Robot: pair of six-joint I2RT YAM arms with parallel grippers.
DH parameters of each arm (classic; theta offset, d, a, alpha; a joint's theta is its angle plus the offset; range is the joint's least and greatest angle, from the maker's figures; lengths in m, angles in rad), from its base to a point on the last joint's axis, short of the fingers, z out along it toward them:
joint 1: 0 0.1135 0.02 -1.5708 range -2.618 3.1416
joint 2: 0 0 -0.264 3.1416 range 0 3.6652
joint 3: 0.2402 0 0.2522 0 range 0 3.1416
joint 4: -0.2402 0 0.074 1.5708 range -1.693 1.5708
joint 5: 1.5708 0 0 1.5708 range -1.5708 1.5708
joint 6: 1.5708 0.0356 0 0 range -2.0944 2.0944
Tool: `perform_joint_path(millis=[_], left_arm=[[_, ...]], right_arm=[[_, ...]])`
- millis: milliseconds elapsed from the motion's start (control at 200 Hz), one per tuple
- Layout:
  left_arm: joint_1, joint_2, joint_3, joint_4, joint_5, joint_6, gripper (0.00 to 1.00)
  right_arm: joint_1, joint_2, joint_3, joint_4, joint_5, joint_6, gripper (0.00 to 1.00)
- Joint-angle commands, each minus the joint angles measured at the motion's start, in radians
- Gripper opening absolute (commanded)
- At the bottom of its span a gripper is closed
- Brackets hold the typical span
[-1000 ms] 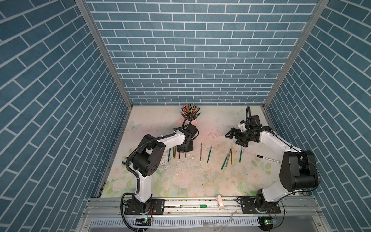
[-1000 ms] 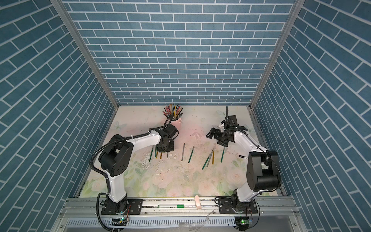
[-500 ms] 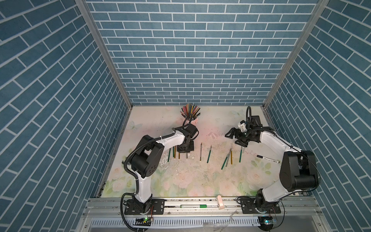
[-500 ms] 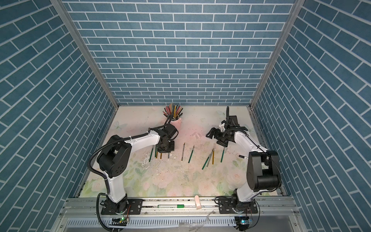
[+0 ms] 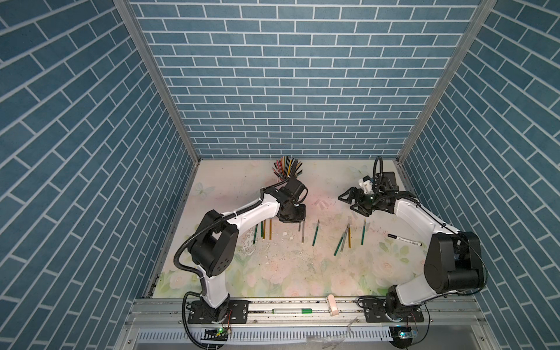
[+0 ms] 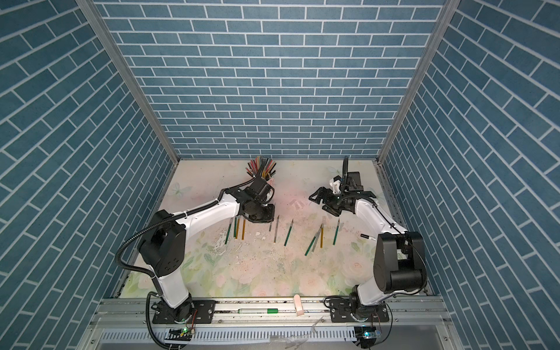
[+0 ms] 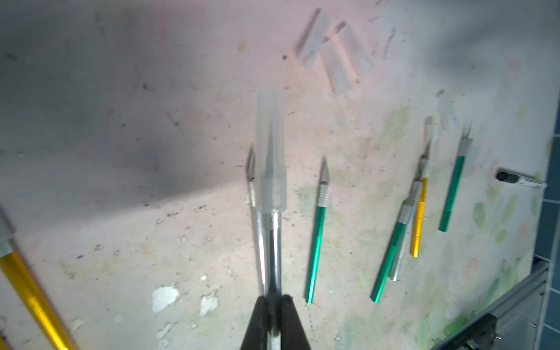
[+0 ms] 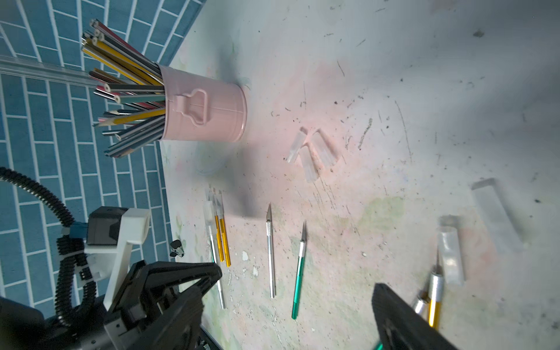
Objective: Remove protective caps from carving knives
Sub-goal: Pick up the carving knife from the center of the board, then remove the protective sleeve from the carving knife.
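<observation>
In the left wrist view my left gripper (image 7: 274,298) is shut on a silver carving knife (image 7: 272,248). A translucent protective cap (image 7: 270,151) still covers its blade, and the knife hangs just above another silver knife on the mat. In both top views the left gripper (image 5: 292,216) (image 6: 260,216) is raised, to the right of the left knife group (image 5: 263,230). My right gripper (image 5: 347,202) (image 8: 298,278) stands open and empty, well to the right of the capped knife. Three loose caps (image 8: 309,151) (image 7: 333,51) lie on the mat, and two more caps (image 8: 451,251) lie near the gold knife (image 8: 435,300).
A pink cup (image 8: 206,106) of coloured pencils (image 5: 287,166) stands at the back, just behind the left gripper. Bare knives lie in a row across the mat: green (image 5: 315,233), a crossed group (image 5: 344,239), green (image 5: 363,231). A white marker (image 5: 404,241) lies at the right.
</observation>
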Motion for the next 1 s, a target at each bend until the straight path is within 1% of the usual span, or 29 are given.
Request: perform_joint_path(millis=[0,265,425,515,710,835,995], left_arm=[[-0.016,0.007,0.025,0.051,0.047,0.013,0.01],[-0.052,0.039,0.06,0.081,0.072,0.015,0.01],[-0.061,0.052,0.074,0.09,0.081,0.014,0.01],[-0.066,0.057,0.078,0.094,0.083,0.016,0.01],[-0.069,0.064,0.085,0.098,0.09,0.016,0.01],[-0.07,0.067,0.089,0.1,0.09,0.018,0.01],[-0.07,0.07,0.095,0.1,0.095,0.022,0.01]], right_arm=[[0.033,-0.014,0.019,0.032,-0.033,0.042,0.87],[0.123,0.029,0.038,0.09,-0.027,0.086,0.85],[0.16,0.057,0.054,0.111,-0.021,0.1,0.83],[0.177,0.071,0.056,0.135,-0.029,0.117,0.78],[0.204,0.109,0.069,0.152,-0.021,0.13,0.71],[0.213,0.141,0.093,0.151,-0.009,0.129,0.63],[0.225,0.179,0.118,0.154,-0.006,0.134,0.55]])
